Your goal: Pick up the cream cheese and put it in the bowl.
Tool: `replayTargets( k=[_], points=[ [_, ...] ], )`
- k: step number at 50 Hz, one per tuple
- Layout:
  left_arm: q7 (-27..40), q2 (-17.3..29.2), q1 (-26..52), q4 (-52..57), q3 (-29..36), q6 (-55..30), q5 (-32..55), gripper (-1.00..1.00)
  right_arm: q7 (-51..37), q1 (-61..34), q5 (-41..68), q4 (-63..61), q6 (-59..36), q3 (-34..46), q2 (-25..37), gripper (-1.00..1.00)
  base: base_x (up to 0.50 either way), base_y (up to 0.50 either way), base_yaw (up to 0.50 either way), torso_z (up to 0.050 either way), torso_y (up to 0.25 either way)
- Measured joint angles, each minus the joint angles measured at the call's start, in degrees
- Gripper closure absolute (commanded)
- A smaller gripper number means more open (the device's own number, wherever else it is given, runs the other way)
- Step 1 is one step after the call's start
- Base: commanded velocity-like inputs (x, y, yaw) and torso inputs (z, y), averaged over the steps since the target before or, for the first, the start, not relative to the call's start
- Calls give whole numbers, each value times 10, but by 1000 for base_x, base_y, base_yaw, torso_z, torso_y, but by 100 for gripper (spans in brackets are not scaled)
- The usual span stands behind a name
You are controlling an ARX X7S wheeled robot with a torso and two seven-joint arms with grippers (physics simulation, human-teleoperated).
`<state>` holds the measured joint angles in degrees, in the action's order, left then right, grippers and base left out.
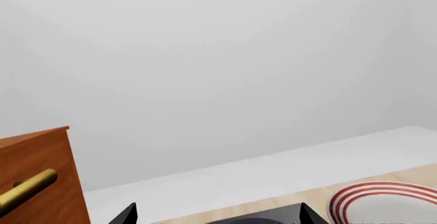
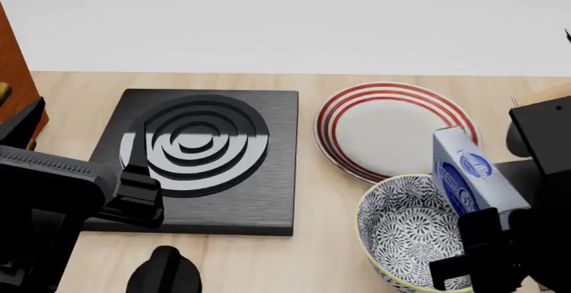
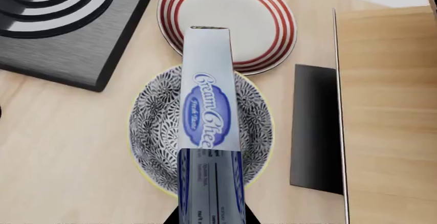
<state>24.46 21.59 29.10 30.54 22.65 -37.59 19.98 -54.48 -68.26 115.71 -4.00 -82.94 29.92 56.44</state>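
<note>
The right gripper (image 2: 486,229) holds the cream cheese box (image 2: 469,172) by its lower end, with the jaws closed on it, and the box hangs in the air above the patterned bowl (image 2: 406,229) at the near right of the table. In the right wrist view the box (image 3: 208,116) lies across the middle of the bowl (image 3: 153,132), so the position over the opening looks good. The red-striped plate (image 2: 344,122) is just beyond the bowl, touching or almost touching its rim, and the black stove plate (image 2: 267,192) is to the left. I judge that the step now is the release: it is better to lower the box a little, keep it centred, and only then open, because the box is long and could catch on the rim or tip out toward the plate. The left gripper (image 2: 143,196) rests over the stove plate; whether its jaws are open, I cannot tell.
</note>
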Motion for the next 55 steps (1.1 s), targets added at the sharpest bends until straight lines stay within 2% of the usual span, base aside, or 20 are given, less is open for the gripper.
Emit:
replayTargets(
  k=[55],
  points=[
    [0,0,5,-23,5,9,7,-100,120,-14,-125,68,4,66,-40,100,0,0,0,0,1]
  ],
)
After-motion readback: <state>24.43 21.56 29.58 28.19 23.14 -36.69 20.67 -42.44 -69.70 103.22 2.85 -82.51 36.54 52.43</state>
